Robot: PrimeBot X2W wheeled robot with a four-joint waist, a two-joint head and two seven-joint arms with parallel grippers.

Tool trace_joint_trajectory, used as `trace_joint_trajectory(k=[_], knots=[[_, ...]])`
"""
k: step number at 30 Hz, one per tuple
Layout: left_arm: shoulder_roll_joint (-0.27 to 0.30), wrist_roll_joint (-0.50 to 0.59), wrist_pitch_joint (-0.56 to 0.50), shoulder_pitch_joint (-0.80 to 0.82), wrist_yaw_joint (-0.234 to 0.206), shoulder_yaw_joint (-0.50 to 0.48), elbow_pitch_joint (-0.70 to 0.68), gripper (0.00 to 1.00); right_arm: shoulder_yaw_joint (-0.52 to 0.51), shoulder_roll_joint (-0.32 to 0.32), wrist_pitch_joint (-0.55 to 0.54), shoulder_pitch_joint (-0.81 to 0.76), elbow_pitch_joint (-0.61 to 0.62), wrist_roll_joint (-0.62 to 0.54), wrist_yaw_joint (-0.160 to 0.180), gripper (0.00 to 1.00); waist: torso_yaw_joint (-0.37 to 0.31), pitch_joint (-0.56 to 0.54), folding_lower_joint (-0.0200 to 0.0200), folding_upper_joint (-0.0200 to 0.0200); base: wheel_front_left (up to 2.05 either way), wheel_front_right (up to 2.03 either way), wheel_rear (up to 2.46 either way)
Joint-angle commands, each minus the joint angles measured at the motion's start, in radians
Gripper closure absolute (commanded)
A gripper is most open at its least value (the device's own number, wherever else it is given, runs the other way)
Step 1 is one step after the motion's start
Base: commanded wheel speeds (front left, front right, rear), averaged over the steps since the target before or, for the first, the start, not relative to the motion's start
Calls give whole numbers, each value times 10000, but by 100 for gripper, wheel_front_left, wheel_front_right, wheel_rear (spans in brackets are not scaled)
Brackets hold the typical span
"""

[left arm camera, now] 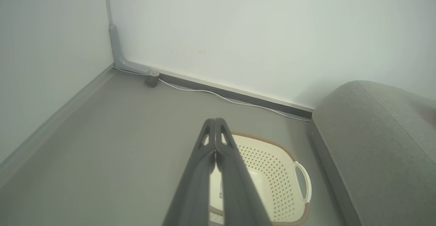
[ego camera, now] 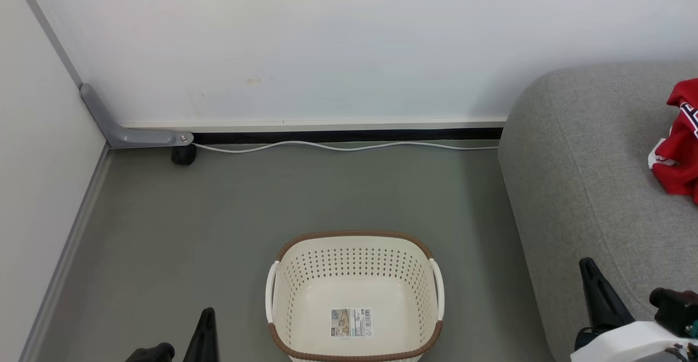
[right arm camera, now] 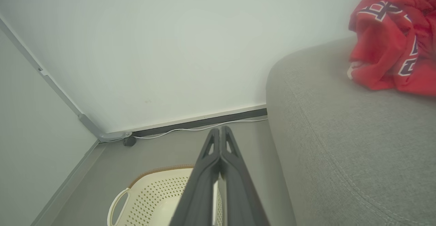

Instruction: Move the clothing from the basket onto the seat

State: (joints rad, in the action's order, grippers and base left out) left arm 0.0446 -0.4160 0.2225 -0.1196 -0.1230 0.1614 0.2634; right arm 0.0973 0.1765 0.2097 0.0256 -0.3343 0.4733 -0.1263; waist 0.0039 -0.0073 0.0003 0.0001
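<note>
the red clothing [ego camera: 679, 144] lies in a crumpled heap on the light-grey sofa [ego camera: 567, 187], up on the cushion at the right edge of the head view, with navy block letters outlined in white and a bit of white trim showing (the right wrist view catches the lettering best). the laundry basket [ego camera: 354, 264] stands on the grey floor [ego camera: 180, 220] near the sofa's rounded end, apart from it. it is cream-white and perforated, with a brown woven-look rim and a white handle on each side, and its bare bottom shows a printed label [ego camera: 350, 322]. the left gripper [left arm camera: 215, 121] has its two dark fingers pressed together tip to tip, gripping nothing, and hangs above the floor to the basket's left. the right gripper [right arm camera: 221, 130] is likewise closed on nothing, fingers meeting at the tips, and shows against the sofa's near side at the lower right of the head view. behind, a white cable [ego camera: 338, 145] runs along the foot of the white wall [ego camera: 327, 40], and a grey bracket [ego camera: 125, 133] sits in the corner with a small black foot [ego camera: 184, 155] under its end.
</note>
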Motion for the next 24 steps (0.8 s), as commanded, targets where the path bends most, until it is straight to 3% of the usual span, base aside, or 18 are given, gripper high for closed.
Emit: trace_joint_trajectory(k=[1, 24], knots=[[65, -327, -41, 370, 85, -146, -232, 100, -151, 107, -68, 333, 296, 330, -5, 100, 0, 3, -2, -1, 0, 0, 0], [148, -2744, -612, 758, 580, -550, -203, 100, -546, -167, -702, 434, 413, 2532, -13, 100, -7, 23, -3, -1, 0, 0, 0]])
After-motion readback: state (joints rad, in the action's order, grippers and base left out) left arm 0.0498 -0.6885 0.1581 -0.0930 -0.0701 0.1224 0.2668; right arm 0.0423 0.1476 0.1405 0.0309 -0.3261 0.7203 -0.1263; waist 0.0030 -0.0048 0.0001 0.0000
